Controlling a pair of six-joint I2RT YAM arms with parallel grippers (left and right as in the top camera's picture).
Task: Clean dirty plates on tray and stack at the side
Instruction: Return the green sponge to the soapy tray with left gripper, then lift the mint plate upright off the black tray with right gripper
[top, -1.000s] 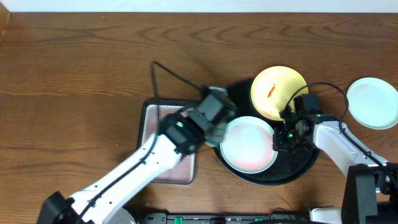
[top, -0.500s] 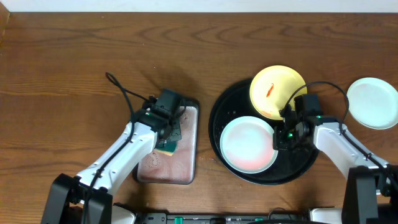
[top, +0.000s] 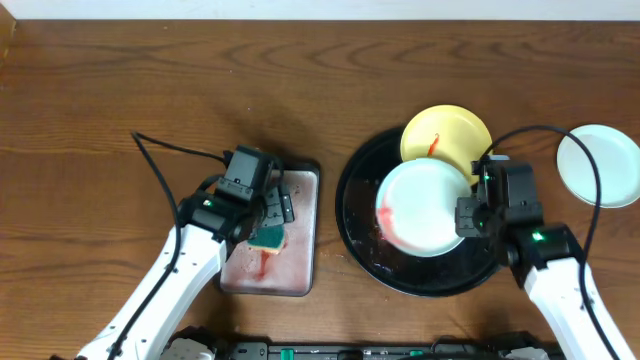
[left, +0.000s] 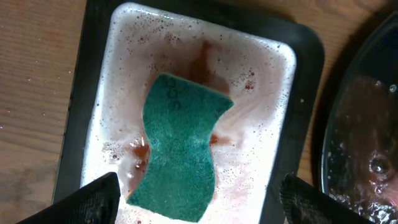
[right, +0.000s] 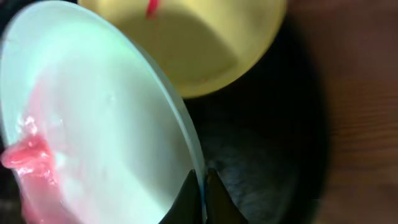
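Note:
The black tray (top: 352, 215) holds a pale yellow plate (top: 440, 132) at its back, with a red streak on it. My right gripper (top: 468, 216) is shut on the right rim of a mint-white plate (top: 425, 205). This plate is lifted and tilted, overlaps the yellow one, and carries a red smear (top: 386, 216) on its left. In the right wrist view the fingers (right: 201, 186) pinch that plate's edge (right: 99, 118) in front of the yellow plate (right: 205, 43). Another mint-white plate (top: 600, 165) lies on the wood at the right. My left gripper (top: 268, 212) hangs open above the sponge.
A teal sponge (left: 180, 149) lies loose in the small grey tray (left: 301, 112), in pinkish suds, between the spread fingers of the left gripper (left: 200, 196). That tray (top: 305, 285) sits just left of the black one. A black cable (top: 170, 150) trails left of the left arm.
The left arm swung from the black tray to the grey tray, opened and let the sponge go. The right gripper raised and tilted the mint-white plate, shifting it back over the yellow one.

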